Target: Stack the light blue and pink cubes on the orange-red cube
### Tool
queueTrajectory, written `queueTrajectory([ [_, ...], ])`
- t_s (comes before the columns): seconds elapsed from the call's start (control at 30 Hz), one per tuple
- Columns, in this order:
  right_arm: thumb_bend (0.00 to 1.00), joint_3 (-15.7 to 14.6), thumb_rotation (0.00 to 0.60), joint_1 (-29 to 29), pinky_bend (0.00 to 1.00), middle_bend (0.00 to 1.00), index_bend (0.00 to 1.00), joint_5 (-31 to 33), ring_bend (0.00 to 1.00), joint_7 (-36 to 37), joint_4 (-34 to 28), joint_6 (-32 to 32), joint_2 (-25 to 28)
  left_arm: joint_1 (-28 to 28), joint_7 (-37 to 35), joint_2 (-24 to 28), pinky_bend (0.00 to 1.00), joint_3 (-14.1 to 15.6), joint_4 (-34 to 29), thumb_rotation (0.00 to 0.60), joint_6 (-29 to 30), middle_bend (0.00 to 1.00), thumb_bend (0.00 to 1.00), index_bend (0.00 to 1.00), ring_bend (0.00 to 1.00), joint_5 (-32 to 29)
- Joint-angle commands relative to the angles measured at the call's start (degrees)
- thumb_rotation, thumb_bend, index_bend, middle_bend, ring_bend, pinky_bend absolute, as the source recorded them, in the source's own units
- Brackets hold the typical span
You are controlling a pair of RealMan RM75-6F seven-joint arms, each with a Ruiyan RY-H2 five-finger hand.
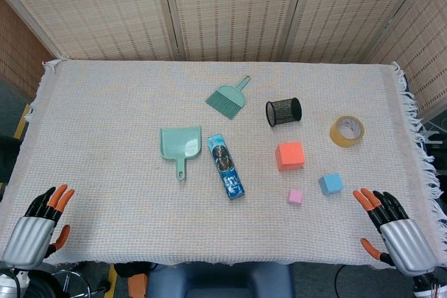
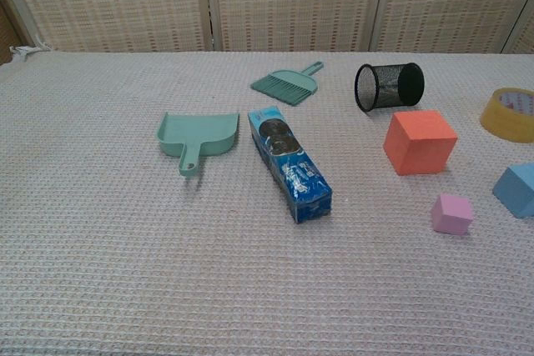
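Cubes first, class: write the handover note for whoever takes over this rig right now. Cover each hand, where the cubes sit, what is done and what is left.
Left hand: open, holding nothing, at the near left edge of the table.
Right hand: open, holding nothing, at the near right edge.
Orange-red cube: on the cloth, right of centre, nothing on it.
Light blue cube: on the cloth, nearer and to the right of the orange-red one.
Pink cube: on the cloth, left of the blue one, apart from it.
Done: nothing stacked.
Left: stack both small cubes on the orange-red cube.
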Motion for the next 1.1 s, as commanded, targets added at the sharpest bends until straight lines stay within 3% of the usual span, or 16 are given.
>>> queueTrajectory([
  [0.03, 0.19, 0.2, 0.600, 0.4, 0.05, 0.00, 0.00, 0.6, 0.00, -0.4, 0.0, -0.8, -0.2, 0.0, -0.2, 0.0, 0.15, -0.1, 0.0, 0.600, -0.1, 0.00, 0.47, 0.00, 0.00, -0.2],
  [0.33, 0.19, 2.6, 0.600, 3.8, 0.05, 0.00, 0.00, 5.8, 0.00, -5.6, 1.8, -7.8, -3.6, 0.0, -1.4, 0.5, 0.15, -0.7, -0.1, 0.600, 0.2, 0.00, 0.47, 0.00, 0.00, -1.3],
  [0.47, 0.19, 5.4, 0.600, 8.1, 0.05, 0.00, 0.00, 10.2, 0.00, -10.1, 4.6, -14.9, -6.9, -0.4, -1.8, 0.5, 0.15, -1.4, 0.1, 0.600, -0.5, 0.00, 0.47, 0.00, 0.00, -2.5],
  [0.77, 0.19, 9.8, 0.600, 14.6, 0.05, 0.00, 0.00, 17.7, 0.00, -16.7, 9.4, -22.8, -12.9, -1.1, -1.6, 0.4, 0.15, -2.6, 0.1, 0.600, -2.5, 0.00, 0.47, 0.00, 0.00, -6.0],
  [1.1, 0.19, 11.1, 0.600, 18.4, 0.05, 0.00, 0.01, 24.4, 0.00, -20.5, 16.0, -27.8, -18.2, -1.5, -1.2, 0.2, 0.15, -3.3, 0.3, 0.600, -3.5, 0.00, 0.47, 0.00, 0.00, -8.1],
])
